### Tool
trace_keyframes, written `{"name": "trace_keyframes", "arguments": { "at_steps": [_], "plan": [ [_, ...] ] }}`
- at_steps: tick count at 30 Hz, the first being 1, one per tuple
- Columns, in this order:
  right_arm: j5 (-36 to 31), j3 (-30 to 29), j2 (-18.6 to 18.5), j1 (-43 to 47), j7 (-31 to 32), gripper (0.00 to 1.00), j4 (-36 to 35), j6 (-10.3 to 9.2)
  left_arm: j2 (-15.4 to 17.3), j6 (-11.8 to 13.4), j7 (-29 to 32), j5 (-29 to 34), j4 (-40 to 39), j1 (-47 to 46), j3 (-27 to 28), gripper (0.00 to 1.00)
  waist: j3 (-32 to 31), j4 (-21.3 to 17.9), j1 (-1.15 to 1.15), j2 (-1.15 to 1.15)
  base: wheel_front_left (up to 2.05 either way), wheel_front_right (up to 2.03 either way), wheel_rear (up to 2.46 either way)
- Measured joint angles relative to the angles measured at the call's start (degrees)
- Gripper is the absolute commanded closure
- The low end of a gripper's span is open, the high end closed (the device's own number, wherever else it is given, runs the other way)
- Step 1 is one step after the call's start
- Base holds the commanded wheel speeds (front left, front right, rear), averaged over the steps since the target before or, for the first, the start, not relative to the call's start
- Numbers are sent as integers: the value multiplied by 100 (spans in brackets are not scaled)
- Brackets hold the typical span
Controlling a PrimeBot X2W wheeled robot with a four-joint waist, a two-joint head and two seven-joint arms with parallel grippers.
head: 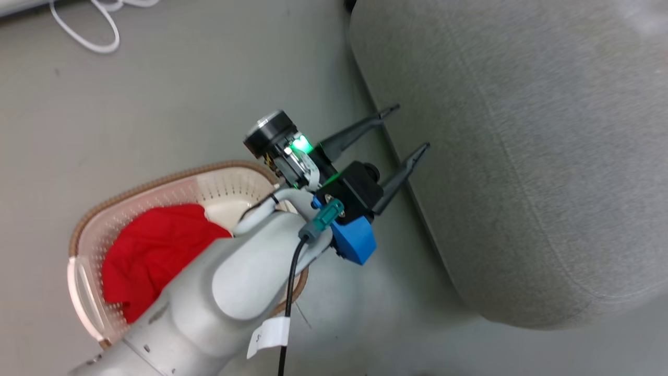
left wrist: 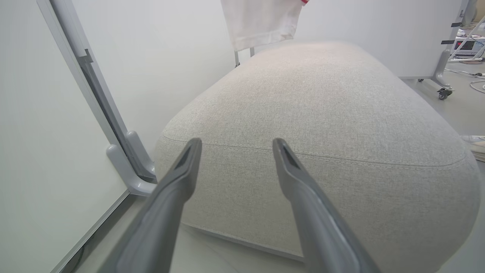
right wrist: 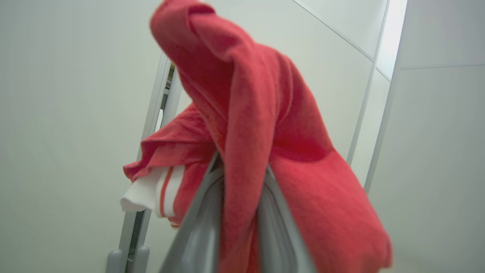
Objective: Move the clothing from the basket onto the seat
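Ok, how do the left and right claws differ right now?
The left claw stands open and empty; the right claw is shut on a red garment with white trim. The left claw points at the grey seat; the right claw faces pale wall panels. Both have long grey fingers.
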Motion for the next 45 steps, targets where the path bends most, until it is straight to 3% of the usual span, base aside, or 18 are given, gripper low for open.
{"name": "trace_keyframes", "arguments": {
  "at_steps": [7, 14, 20, 34, 35, 37, 45],
  "plan": [
    [202, -755, -634, -817, -2, 100, 154, 0, 267, 0, 137, 119, -212, -440, -36, 0, 823, 97, 0, 0, 0, 0, 0],
    [148, -1113, -920, -1062, 0, 100, 1062, 0, 489, 2, 277, 141, -490, -654, -26, 0, 1479, 182, 1, 0, 0, 0, 0],
    [-35, -1305, -951, -1046, 1, 100, 1926, 0, 546, 35, 354, 172, -664, -736, -60, 0, 1750, 271, 1, 0, 0, 0, 0],
    [-60, -1438, -576, -726, 0, 100, 3237, 0, 654, 67, 404, 127, -789, -735, -131, 0, 1803, 302, 0, 0, 0, 0, 0],
    [-27, -1445, -565, -721, 0, 84, 3255, 0, 669, 76, 414, 120, -790, -735, -132, 0, 1794, 302, 0, 0, 0, 0, 0],
    [-16, -1474, -522, -695, 0, 0, 3239, 0, 687, 101, 413, 112, -790, -734, -131, 0, 1762, 299, 0, 0, 0, 0, 0],
    [24, -1215, -481, -34, -1, 0, 2616, 0, 605, 224, 208, -42, -660, -588, -103, 0, 1371, 302, 0, 0, 0, 0, 0]
  ]
}}
